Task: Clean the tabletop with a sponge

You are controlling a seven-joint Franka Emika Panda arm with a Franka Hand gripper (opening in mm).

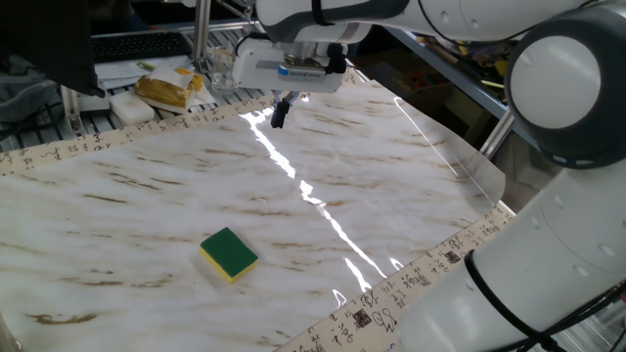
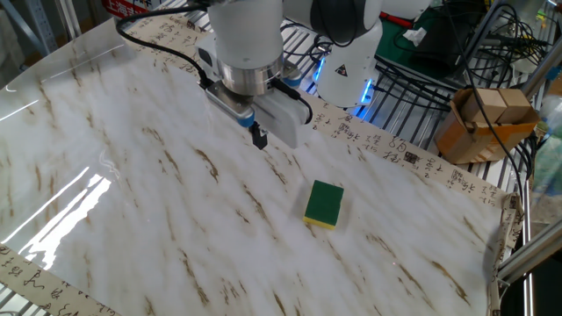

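Observation:
The sponge [image 1: 229,253], green top over yellow foam, lies flat on the white marble-look tabletop [image 1: 147,205] near its front left. It also shows in the other fixed view [image 2: 325,204]. My gripper [image 1: 280,113] hangs above the far part of the tabletop, well away from the sponge. Its dark fingers are close together with nothing between them. In the other fixed view the gripper [image 2: 259,137] sits up and left of the sponge.
A yellowish bag [image 1: 168,90] and other clutter lie on the rack beyond the far edge. A cardboard box [image 2: 486,121] stands off the table at the right. The robot base [image 2: 351,61] stands behind the beige border [image 2: 413,158].

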